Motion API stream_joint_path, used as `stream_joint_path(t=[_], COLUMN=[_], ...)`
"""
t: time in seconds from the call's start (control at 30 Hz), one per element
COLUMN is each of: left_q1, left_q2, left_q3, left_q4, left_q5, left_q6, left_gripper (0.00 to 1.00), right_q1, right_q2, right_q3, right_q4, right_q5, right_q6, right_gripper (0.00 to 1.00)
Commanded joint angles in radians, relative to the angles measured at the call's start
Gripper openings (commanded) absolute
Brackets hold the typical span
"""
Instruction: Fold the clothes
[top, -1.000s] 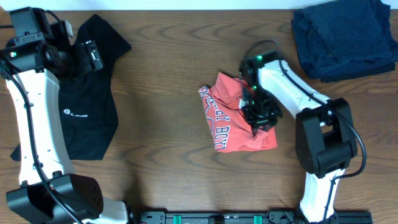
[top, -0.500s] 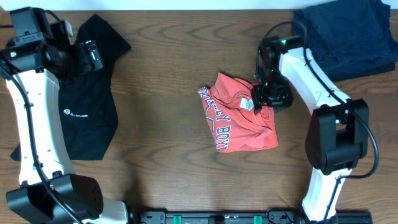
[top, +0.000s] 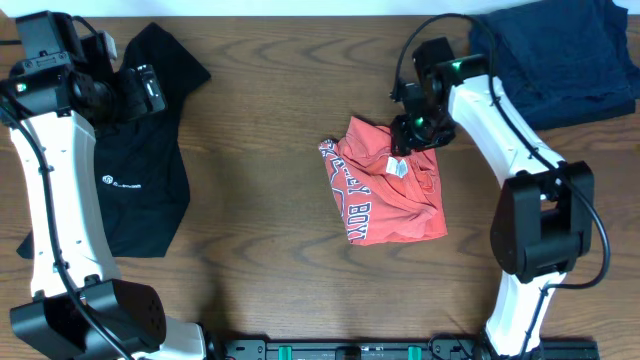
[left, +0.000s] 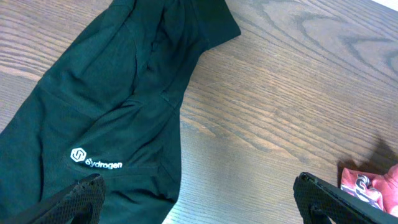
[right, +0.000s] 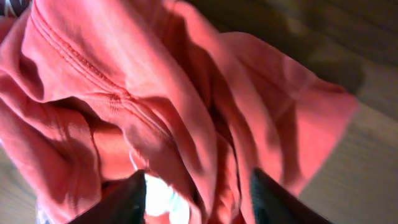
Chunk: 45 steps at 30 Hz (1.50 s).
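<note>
A crumpled coral-red T-shirt (top: 385, 195) with white lettering lies at the table's middle. My right gripper (top: 412, 135) is at its upper right edge. In the right wrist view the red cloth (right: 155, 93) fills the frame, and my right gripper (right: 199, 193) has a bunched fold and a white label (right: 158, 196) between its fingers. A loose black T-shirt (top: 140, 190) with a small white logo lies at the left. My left gripper (top: 150, 90) hangs wide open above its upper part. In the left wrist view my left gripper (left: 196, 193) holds nothing over the black T-shirt (left: 112, 99).
A dark navy folded pile (top: 550, 60) lies at the back right corner, just behind the right arm. Bare wooden table (top: 260, 150) separates the two shirts. A corner of the red shirt (left: 367, 186) shows at the left wrist view's lower right.
My right gripper has moved from the red shirt's right middle up to its upper right edge. The shirt has kept almost the same shape. The left arm has not moved.
</note>
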Motion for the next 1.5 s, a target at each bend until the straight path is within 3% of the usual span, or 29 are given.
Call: stream_joint_path(t=[0.0, 0.03, 0.1, 0.47, 0.8, 0.83, 0.87, 0.93, 1.0, 1.2, 1.3, 1.37, 1.47], left_q1=[0.005, 0.005, 0.005, 0.005, 0.005, 0.005, 0.005, 0.005, 0.005, 0.005, 0.005, 0.005, 0.005], left_q2=[0.003, 0.003, 0.003, 0.003, 0.003, 0.003, 0.003, 0.003, 0.003, 0.003, 0.003, 0.003, 0.003], left_q3=[-0.006, -0.006, -0.006, -0.006, -0.006, -0.006, -0.006, -0.006, -0.006, -0.006, -0.006, -0.006, -0.006], left_q4=[-0.002, -0.002, -0.002, -0.002, 0.006, 0.007, 0.01, 0.01, 0.01, 0.012, 0.011, 0.011, 0.01], left_q5=[-0.012, -0.012, -0.012, -0.012, -0.012, -0.012, -0.012, -0.012, -0.012, -0.012, -0.012, -0.012, -0.011], left_q6=[0.021, 0.024, 0.024, 0.024, 0.024, 0.024, 0.024, 0.024, 0.024, 0.024, 0.024, 0.024, 0.023], left_gripper=[0.98, 0.98, 0.98, 0.98, 0.98, 0.98, 0.98, 0.98, 0.98, 0.98, 0.98, 0.98, 0.98], right_q1=[0.015, 0.015, 0.015, -0.042, -0.196, -0.204, -0.212, -0.23, -0.245, -0.289, -0.301, -0.3, -0.292], right_q2=[0.02, 0.02, 0.02, 0.02, 0.02, 0.02, 0.02, 0.02, 0.02, 0.018, 0.018, 0.018, 0.018], right_q3=[-0.024, -0.026, -0.026, -0.025, -0.011, -0.011, -0.011, -0.004, 0.009, 0.049, 0.035, 0.014, -0.033], right_q4=[0.018, 0.023, 0.026, 0.113, -0.104, -0.113, -0.121, -0.139, -0.164, -0.267, -0.279, -0.279, -0.251], right_q5=[-0.022, -0.022, -0.022, 0.076, -0.006, -0.01, -0.018, -0.028, -0.062, -0.155, -0.182, -0.154, -0.088], right_q6=[-0.052, -0.052, -0.062, -0.109, -0.095, -0.093, -0.092, -0.071, -0.072, -0.002, 0.042, 0.097, 0.212], right_gripper=[0.27, 0.11, 0.01, 0.01, 0.01, 0.05, 0.15, 0.56, 0.7, 0.88, 0.89, 0.99, 0.99])
